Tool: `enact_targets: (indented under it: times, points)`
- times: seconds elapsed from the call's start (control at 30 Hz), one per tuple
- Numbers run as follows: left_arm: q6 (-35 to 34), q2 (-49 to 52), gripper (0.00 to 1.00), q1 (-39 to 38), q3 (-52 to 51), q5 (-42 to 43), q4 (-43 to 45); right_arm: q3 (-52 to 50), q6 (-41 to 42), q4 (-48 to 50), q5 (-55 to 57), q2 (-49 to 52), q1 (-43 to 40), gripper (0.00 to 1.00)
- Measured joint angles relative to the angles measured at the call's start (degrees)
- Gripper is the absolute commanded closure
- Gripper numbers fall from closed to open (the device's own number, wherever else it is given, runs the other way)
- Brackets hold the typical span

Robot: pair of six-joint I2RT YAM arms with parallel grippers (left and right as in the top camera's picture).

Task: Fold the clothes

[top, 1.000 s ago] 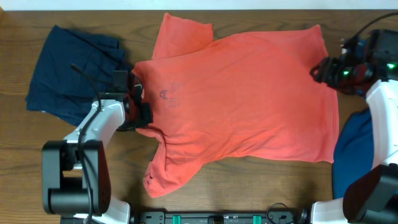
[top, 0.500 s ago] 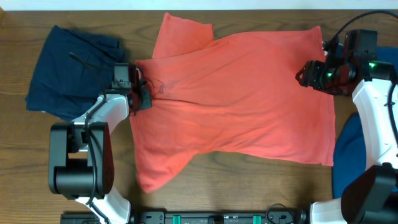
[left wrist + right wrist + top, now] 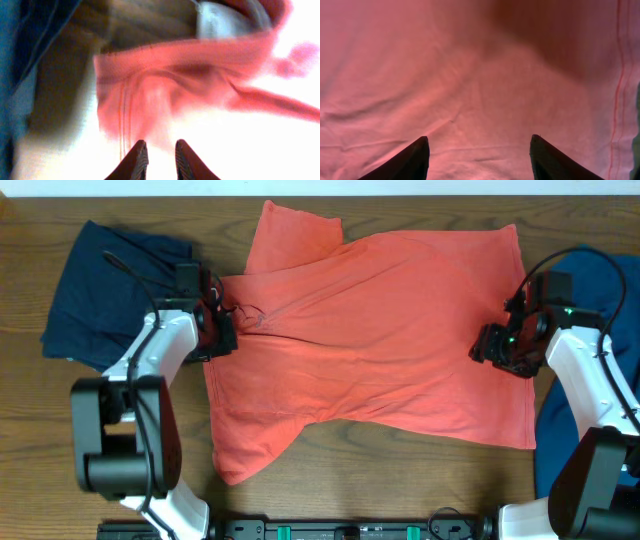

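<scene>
The clothes here are chiefly a coral-red T-shirt (image 3: 380,330) lying spread out across the middle of the table. My left gripper (image 3: 222,330) sits at the shirt's left edge. In the left wrist view its fingertips (image 3: 160,150) stand a narrow gap apart, with blurred red cloth (image 3: 165,90) just ahead and nothing visible between them. My right gripper (image 3: 485,348) hovers over the shirt's right side. In the right wrist view it (image 3: 479,145) is wide open above smooth red fabric (image 3: 470,75), holding nothing.
A dark navy garment (image 3: 110,290) lies crumpled at the back left, close to my left arm. A brighter blue garment (image 3: 595,275) lies at the right edge under my right arm. Brown wooden table (image 3: 400,470) shows along the front.
My left gripper dragged the shirt's left edge back and leftward, then its jaws parted slightly. My right gripper moved from the shirt's far right corner toward the front, staying open.
</scene>
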Motion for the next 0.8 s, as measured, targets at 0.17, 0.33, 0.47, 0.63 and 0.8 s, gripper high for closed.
enact_targets:
  times: [0.17,0.33,0.47,0.63,0.8]
  points:
    - [-1.2,-10.3,0.77,0.0,1.5,3.2,-13.0,-0.3,0.0,0.4,0.0,0.0,0.0,0.38]
    - [-4.5,-14.9,0.77,-0.1,1.4,4.5,-26.3,-0.3,0.0,0.4,-2.5,0.0,0.0,0.37]
    - [-8.2,-14.9,0.77,-1.4,-3.9,4.8,-29.2,-0.3,-0.1,0.4,-3.6,0.0,0.0,0.36]
    - [-11.6,-14.6,0.73,-4.0,-14.5,7.4,-28.6,-0.3,-0.2,0.3,-3.9,0.0,0.0,0.35]
    - [-14.2,-14.6,0.61,-5.1,-21.3,9.7,-27.3,-0.3,-0.2,0.2,-4.0,0.0,0.0,0.35]
